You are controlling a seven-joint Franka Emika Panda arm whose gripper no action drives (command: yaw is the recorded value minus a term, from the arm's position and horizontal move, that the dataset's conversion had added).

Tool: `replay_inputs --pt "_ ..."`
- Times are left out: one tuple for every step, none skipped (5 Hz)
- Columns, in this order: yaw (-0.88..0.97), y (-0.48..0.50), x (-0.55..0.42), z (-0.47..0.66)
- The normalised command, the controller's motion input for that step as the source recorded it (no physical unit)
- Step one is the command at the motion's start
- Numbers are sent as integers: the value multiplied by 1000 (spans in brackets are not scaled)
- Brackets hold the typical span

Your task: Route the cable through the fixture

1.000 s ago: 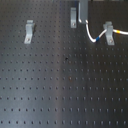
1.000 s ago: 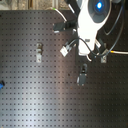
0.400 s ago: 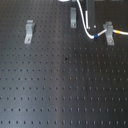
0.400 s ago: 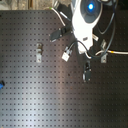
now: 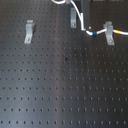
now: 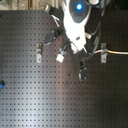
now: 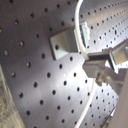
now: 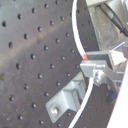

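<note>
3 clips, 1 cable

White arm hangs over the perforated board.

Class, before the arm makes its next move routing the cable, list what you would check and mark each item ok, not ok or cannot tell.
1. Cable held by the fingers: cannot tell; the wrist views show it running past them.
2. Cable at right clip, first exterior view: ok, blue band beside it.
3. Cable in middle clip: cannot tell.
4. Left clip threaded: not ok, no cable there.
5. Board ahead unobstructed: ok.
</note>
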Motion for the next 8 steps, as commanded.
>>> replay_inputs --pt "108 205 -324 152" --pt "0 26 -27 57" --pt "0 159 -326 346" --pt "17 259 -367 276" --pt "51 297 -338 250" --pt "57 388 -209 290" --pt "0 306 -77 378" --pt "-88 268 -14 332"
